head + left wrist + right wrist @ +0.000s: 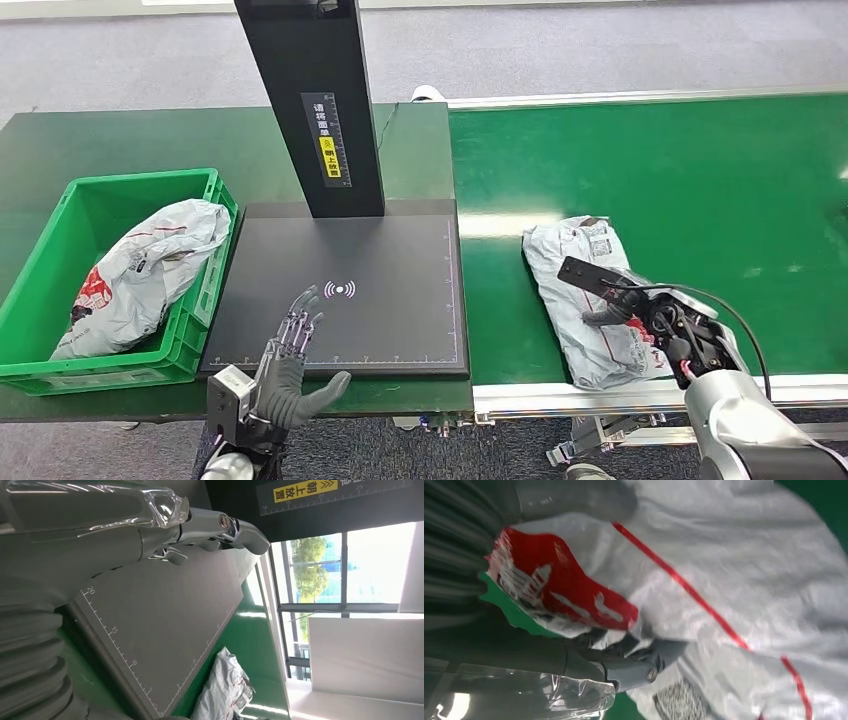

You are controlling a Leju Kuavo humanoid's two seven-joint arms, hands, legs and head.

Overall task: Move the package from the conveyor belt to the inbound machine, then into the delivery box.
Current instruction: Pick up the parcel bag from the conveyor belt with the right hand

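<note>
The grey package (570,262) with red print lies on the green conveyor belt (660,160), near its front edge. My right hand (655,315) is on the package's right side. In the right wrist view the thumb (574,500) lies on one side of the package (734,570) and the fingers (634,665) dig into the other, so the bag is pinched between them. My left hand (290,365) hovers open over the front edge of the inbound machine's black plate (390,250), fingers (220,527) spread. The green delivery box (140,180) stands left of the plate.
Another grey package (150,270) lies inside the delivery box. The machine's black column (310,100) rises from the back of the plate. The belt's metal frame (600,395) runs along the front. The package (225,690) shows beyond the plate (165,625) in the left wrist view.
</note>
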